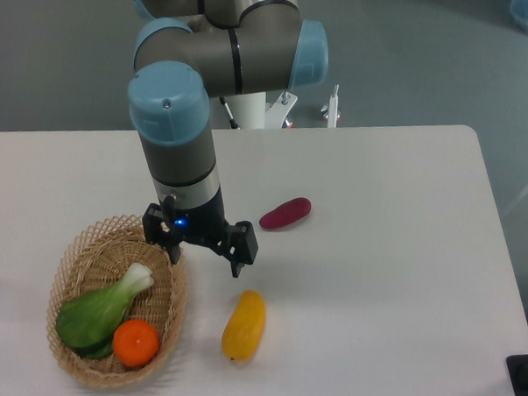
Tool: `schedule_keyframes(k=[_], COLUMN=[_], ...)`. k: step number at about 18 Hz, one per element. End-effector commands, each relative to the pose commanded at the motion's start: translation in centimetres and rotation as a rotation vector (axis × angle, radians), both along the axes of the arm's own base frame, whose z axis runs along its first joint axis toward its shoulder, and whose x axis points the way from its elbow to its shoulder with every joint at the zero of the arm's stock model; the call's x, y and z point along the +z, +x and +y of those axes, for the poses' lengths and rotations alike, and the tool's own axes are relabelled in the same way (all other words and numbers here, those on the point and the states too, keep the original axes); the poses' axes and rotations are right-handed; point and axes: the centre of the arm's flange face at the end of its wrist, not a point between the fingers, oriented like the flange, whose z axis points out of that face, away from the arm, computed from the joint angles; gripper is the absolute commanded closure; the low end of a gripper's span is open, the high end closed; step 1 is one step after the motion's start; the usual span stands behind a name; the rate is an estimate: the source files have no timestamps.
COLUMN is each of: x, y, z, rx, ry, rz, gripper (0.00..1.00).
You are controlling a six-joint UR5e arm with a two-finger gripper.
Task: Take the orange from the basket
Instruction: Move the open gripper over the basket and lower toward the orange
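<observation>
While the orange (136, 342) sits in the basket (80, 243), below and left of the hand (205, 259), nothing is picked yet. Hand hovers over the basket's right rim, fingers spread wide, holding nothing. Left: shift over, descend, grip, lift

Bright, even overhead light. Tabletop (374, 282) near washed-out white. Soft faint shadows under arm (174, 159) and fruit. Glossy highlight on orange (136, 342). Slight overall softness.

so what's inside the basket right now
The basket holds the orange and a bok choy lying beside it, touching. The basket floor beneath them is covered.
</observation>
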Motion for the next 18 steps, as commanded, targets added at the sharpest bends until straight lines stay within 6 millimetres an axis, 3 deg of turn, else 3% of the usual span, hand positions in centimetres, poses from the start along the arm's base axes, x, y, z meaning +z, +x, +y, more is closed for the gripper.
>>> schedule_keyframes(k=[9, 12, 16, 18], x=[-1.2, -2.9, -6.6, -8.3], y=[0.5, 0.5, 5.1, 6.4], z=[0.5, 2.4, 6.1, 7.5], rx=[0.184, 0.358, 0.426, 0.460], ry=[0.022, 0.109, 0.121, 0.112], rz=[-0.041, -0.052, -0.086, -0.108], gripper=[0.00, 0.00, 0.00, 0.00])
